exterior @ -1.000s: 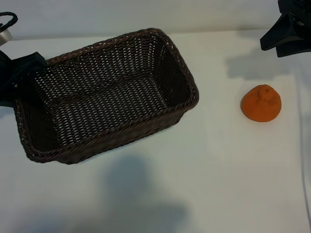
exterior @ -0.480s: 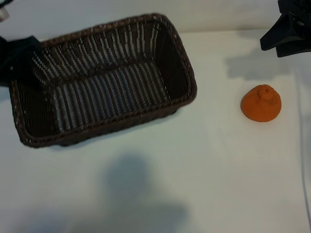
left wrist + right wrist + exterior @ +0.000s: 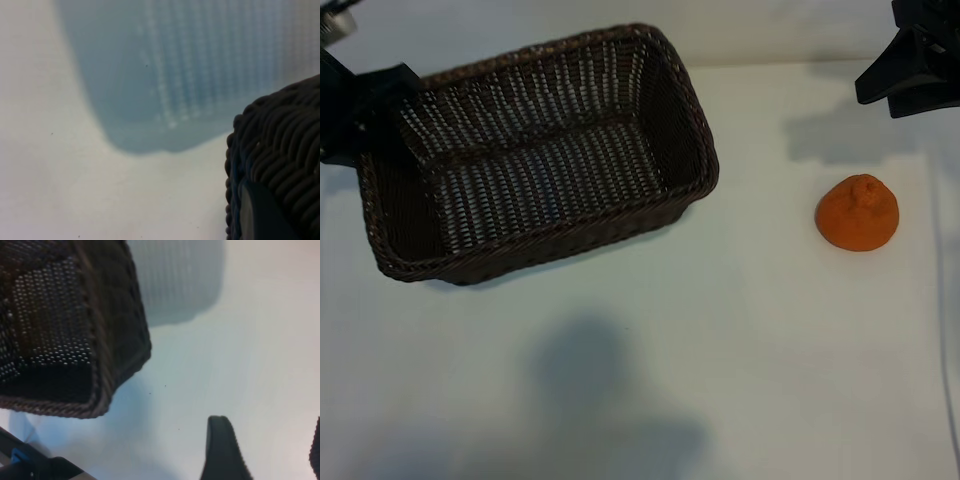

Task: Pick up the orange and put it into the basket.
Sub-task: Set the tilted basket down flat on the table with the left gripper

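Observation:
The orange lies alone on the white table at the right, knob end up. The dark brown wicker basket is held empty at the left, slanted above the table. My left gripper is at the basket's left end, shut on the braided rim; in the left wrist view one finger presses against the weave of the basket. My right gripper hangs at the far right corner, behind the orange, open with nothing between its fingers. The right wrist view shows a corner of the basket.
The white table stretches bare between basket and orange and along the front. A broad soft shadow lies on the front middle. A thin line runs down the table close past the orange.
The basket has shifted toward the far side of the table and turned slightly, carried by my left gripper. The orange and the right arm have not moved.

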Robot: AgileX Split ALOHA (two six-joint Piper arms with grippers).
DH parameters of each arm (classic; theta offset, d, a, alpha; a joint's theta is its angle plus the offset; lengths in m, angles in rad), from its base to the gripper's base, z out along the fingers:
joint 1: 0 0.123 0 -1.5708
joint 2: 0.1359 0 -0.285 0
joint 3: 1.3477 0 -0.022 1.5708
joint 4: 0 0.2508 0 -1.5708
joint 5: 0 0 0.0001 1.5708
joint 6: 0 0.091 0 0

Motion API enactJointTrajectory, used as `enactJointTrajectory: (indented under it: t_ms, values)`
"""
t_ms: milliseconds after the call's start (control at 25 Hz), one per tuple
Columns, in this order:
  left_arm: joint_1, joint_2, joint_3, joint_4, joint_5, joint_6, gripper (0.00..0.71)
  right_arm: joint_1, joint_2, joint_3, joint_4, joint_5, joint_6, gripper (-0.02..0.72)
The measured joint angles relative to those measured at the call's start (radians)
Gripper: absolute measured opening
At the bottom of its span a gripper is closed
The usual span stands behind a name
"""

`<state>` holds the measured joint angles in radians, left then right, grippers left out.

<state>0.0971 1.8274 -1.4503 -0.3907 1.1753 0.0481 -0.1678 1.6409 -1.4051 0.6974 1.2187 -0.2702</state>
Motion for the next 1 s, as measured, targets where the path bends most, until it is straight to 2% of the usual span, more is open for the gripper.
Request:
enactJointTrajectory:
  t_ms: [120, 280, 480, 720, 1000]
  values:
    - [-0.024, 0.038, -0.004, 0.001, 0.000, 0.007, 0.187, 0.000, 0.000, 0.000, 0.000, 0.000, 0.000, 0.422]
    - [-0.090, 0.098, -0.052, 0.006, 0.000, 0.020, 0.186, 0.000, 0.000, 0.000, 0.000, 0.000, 0.000, 0.422]
    - [-0.172, 0.152, -0.175, 0.006, 0.000, -0.011, 0.186, 0.000, 0.000, 0.000, 0.000, 0.000, 0.000, 0.422]
    - [-0.246, 0.209, -0.288, 0.006, 0.000, -0.048, 0.186, 0.000, 0.000, 0.000, 0.000, 0.000, 0.000, 0.422]
    - [-0.294, 0.261, -0.313, 0.006, 0.000, -0.060, 0.186, 0.000, 0.000, 0.000, 0.001, 0.000, 0.000, 0.422]
